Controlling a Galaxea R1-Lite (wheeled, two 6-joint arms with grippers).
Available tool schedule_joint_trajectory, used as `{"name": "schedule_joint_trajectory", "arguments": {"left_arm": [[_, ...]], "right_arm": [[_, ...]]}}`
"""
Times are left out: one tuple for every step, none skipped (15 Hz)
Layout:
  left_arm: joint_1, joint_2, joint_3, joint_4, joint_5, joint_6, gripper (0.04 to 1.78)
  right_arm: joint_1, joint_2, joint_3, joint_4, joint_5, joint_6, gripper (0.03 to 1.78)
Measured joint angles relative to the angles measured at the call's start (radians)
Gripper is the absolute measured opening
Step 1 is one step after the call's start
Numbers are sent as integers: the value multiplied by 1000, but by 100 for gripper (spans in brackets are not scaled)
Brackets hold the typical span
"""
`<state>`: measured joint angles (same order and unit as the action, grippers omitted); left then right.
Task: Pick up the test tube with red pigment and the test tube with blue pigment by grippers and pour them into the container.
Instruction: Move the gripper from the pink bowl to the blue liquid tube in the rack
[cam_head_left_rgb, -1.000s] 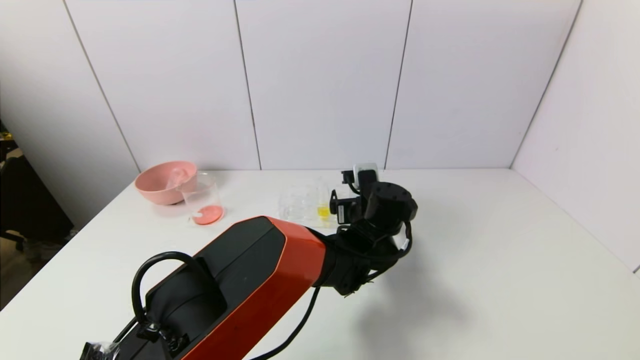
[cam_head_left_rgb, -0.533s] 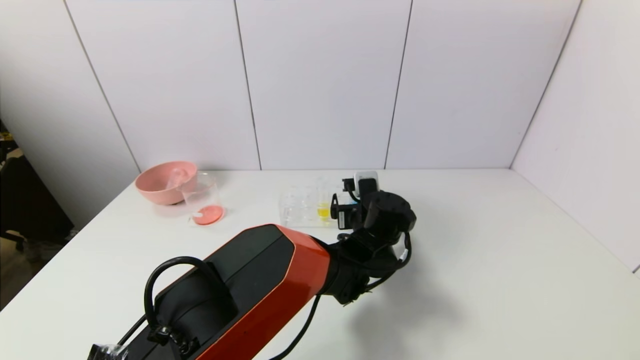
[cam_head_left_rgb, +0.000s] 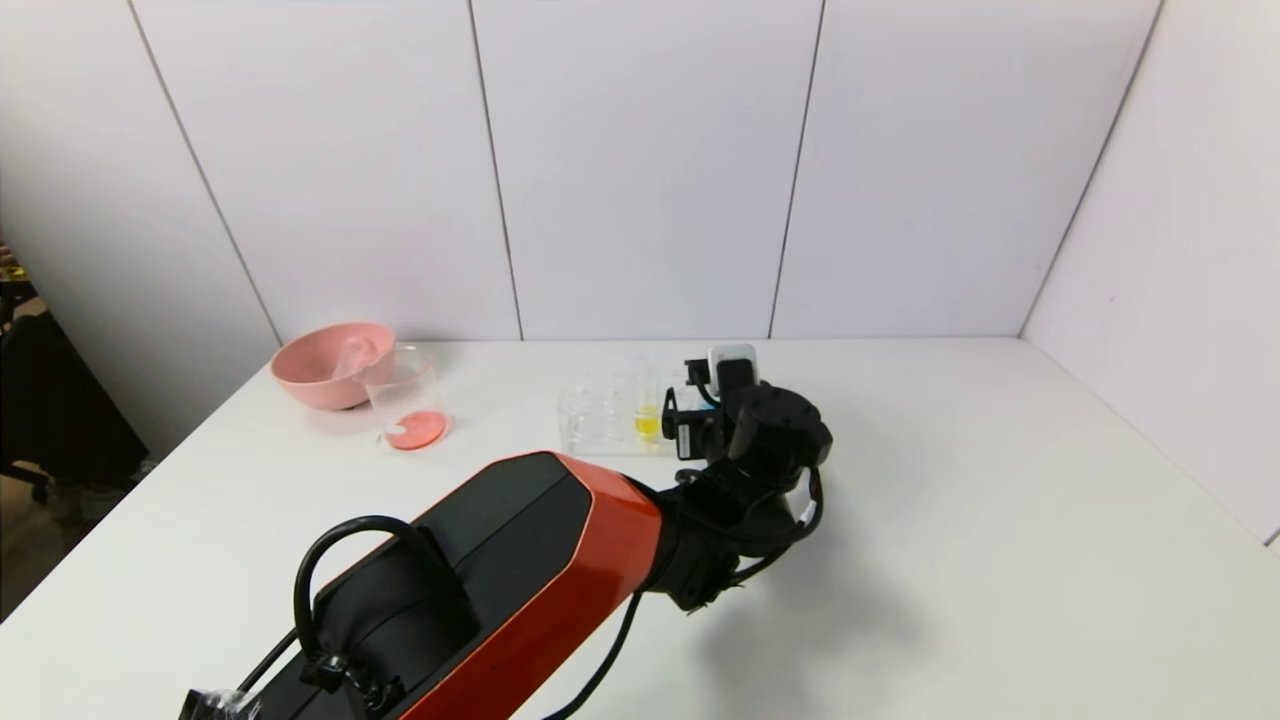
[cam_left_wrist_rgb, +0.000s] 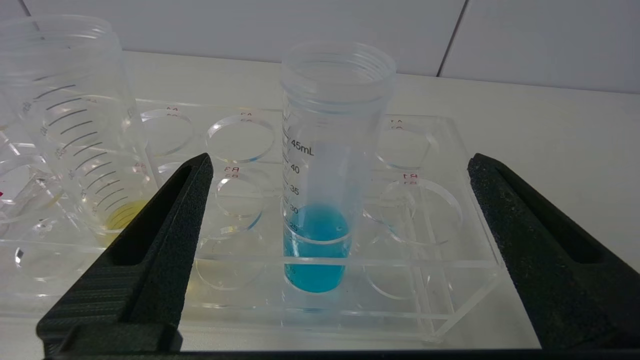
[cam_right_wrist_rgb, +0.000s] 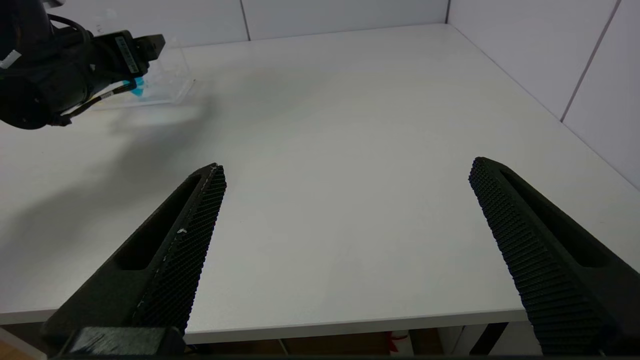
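Left gripper (cam_left_wrist_rgb: 340, 210) spread wide before the test tube with blue pigment (cam_left_wrist_rgb: 325, 170), which stands upright in a clear rack (cam_left_wrist_rgb: 450, 270) near the middle of the worktop (cam_head_left_rgb: 1000, 520).

The tube sits between the two black fingers (cam_left_wrist_rgb: 165, 240) but touches neither; a tube with yellow liquid (cam_left_wrist_rgb: 85, 135) stands just left of it in the same rack; far left, the container (cam_head_left_rgb: 405, 398) holds a shallow orange-red pool, a pink bowl (cam_head_left_rgb: 325, 365) touching or just behind it, with what may be a clear tube lying in the bowl; the right gripper (cam_right_wrist_rgb: 345, 240) hangs spread and idle over the near right edge of the worktop. The tube looks light, stiff, smooth and likely slippery; a firm hold on the bare wall between rack top and threaded rim, keeping it upright, seems safest against spills or slipping.
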<state>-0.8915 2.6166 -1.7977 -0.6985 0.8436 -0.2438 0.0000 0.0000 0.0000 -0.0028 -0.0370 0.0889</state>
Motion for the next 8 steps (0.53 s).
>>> {"name": "schedule_joint_trajectory", "arguments": {"left_arm": [[0, 0, 0, 0, 0, 0, 176], [-1, -2, 0, 1, 1, 1, 176], [-1, -6, 0, -5, 3, 8, 176], [-2, -14, 1, -11, 6, 16, 176], [-3, -29, 1, -16, 7, 27, 176], [-5, -47, 1, -18, 6, 43, 176], [-6, -73, -5, -19, 3, 65, 176], [-7, -99, -9, -14, -4, 84, 176]], "right_arm": [[0, 0, 0, 0, 0, 0, 177], [0, 0, 0, 0, 0, 0, 177], [0, 0, 0, 0, 0, 0, 177], [0, 0, 0, 0, 0, 0, 177], [0, 0, 0, 0, 0, 0, 177], [0, 0, 0, 0, 0, 0, 177], [0, 0, 0, 0, 0, 0, 177], [0, 0, 0, 0, 0, 0, 177]]}}
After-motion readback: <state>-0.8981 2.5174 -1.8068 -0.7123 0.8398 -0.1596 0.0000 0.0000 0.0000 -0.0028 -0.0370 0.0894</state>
